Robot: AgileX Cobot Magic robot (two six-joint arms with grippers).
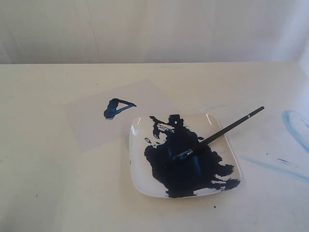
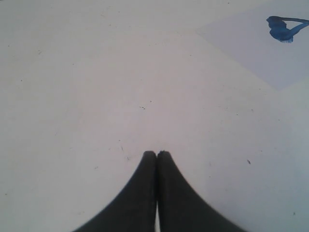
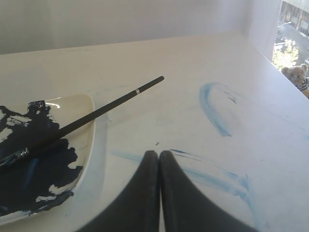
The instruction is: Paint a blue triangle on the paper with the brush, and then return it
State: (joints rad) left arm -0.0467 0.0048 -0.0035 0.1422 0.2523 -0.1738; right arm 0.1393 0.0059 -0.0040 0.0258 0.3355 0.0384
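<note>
Open table (image 1: pixel 48 193) around plate (image 1: pixel 137 175) and paper (image 1: pixel 91 126); brush (image 1: pixel 218 133) seemingly unobstructed from above.

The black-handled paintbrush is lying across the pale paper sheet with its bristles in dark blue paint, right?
No. The black-handled paintbrush lies across the white square plate, not the pale paper sheet, as the exterior view shows. Its bristles are in dark blue paint.

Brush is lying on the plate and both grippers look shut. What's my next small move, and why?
Probably none beyond parking both arms clear. The blue triangle is on the paper, the brush lies across the plate with bristles in the paint, and the left gripper and right gripper are shut and empty.
</note>
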